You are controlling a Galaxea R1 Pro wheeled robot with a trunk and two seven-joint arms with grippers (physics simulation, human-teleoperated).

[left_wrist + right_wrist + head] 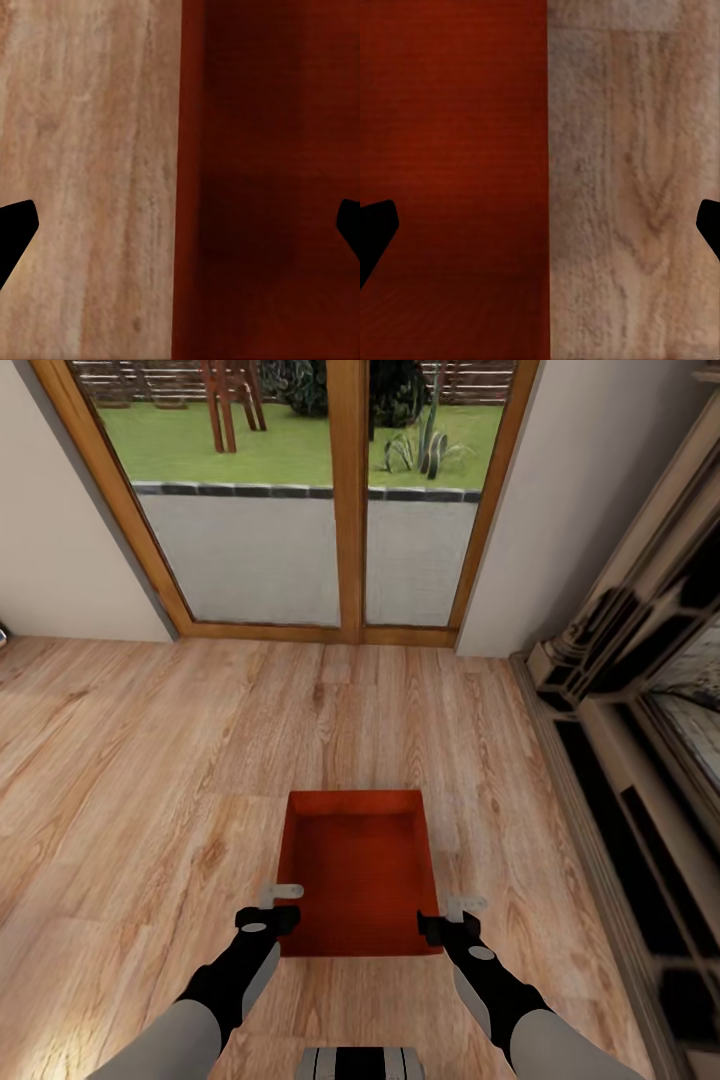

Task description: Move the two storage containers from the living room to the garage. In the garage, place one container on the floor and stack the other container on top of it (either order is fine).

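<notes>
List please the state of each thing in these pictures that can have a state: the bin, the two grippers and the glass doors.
Red bin: upright on the wood floor, lidless, nothing inside.
Left gripper: open, straddling the bin's left wall.
Right gripper: open, straddling the bin's right wall.
Glass doors: shut.

The storage container (360, 865) is deep red-orange inside, darker at its far wall, on a light wood-plank floor (150, 760) with wavy brown grain. The far glass doors (300, 510) have warm orange-brown frames between grey-white walls. The right-hand mantel (640, 660) looks dark brown with paler, perhaps cream, trim.
</notes>
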